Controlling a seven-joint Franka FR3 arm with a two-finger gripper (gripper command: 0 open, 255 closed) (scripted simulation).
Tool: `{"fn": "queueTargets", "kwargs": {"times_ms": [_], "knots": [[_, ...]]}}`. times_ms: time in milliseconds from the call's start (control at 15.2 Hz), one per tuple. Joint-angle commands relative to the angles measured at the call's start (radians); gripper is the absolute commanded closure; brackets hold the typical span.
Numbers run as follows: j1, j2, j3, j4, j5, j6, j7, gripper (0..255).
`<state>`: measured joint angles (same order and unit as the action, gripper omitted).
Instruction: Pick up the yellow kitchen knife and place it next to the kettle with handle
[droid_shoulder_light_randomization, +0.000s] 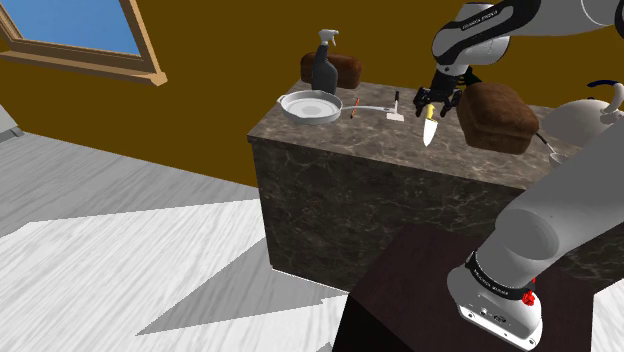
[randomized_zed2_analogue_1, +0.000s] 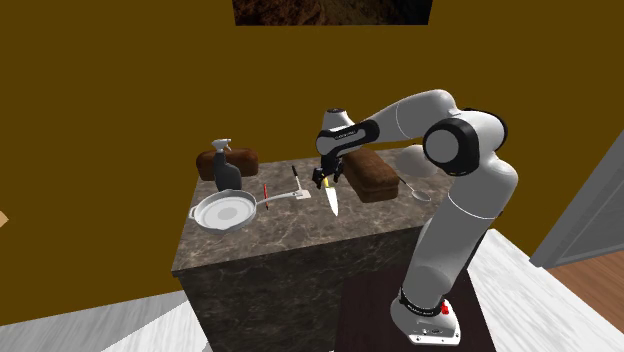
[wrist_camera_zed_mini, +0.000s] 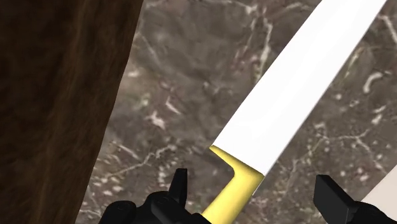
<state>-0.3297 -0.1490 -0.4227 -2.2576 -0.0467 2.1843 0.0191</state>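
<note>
The knife lies on the marble counter (droid_shoulder_light_randomization: 330, 150), its white blade (droid_shoulder_light_randomization: 431, 131) pointing toward the front edge and its yellow handle (wrist_camera_zed_mini: 234, 191) under my hand. My gripper (droid_shoulder_light_randomization: 433, 103) (randomized_zed2_analogue_1: 324, 180) (wrist_camera_zed_mini: 254, 194) is open and low over the handle. The handle sits between the two fingers (wrist_camera_zed_mini: 180, 186), and neither touches it. In the second exterior view the blade (randomized_zed2_analogue_1: 331, 201) shows just below the hand. The white kettle (droid_shoulder_light_randomization: 578, 122) (randomized_zed2_analogue_1: 414, 160) with a dark handle stands at the counter's far end, beyond a brown loaf (droid_shoulder_light_randomization: 497, 116) (randomized_zed2_analogue_1: 372, 175).
The brown loaf (wrist_camera_zed_mini: 57, 95) lies close beside the gripper. A grey pan (droid_shoulder_light_randomization: 310, 105), a dark spray bottle (droid_shoulder_light_randomization: 323, 66), a second loaf (droid_shoulder_light_randomization: 340, 68), a small red stick (droid_shoulder_light_randomization: 355, 105) and a spatula-like tool (droid_shoulder_light_randomization: 397, 108) occupy the counter's other end.
</note>
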Motion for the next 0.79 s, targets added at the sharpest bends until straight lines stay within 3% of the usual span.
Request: {"fn": "queueTargets", "kwargs": {"times_ms": [0,726], "knots": [[0.0,0.0,0.0,0.0,0.0,0.0,0.0,255],[0.0,-0.011,0.002,0.017,-0.005,-0.027,0.004,255]]}}
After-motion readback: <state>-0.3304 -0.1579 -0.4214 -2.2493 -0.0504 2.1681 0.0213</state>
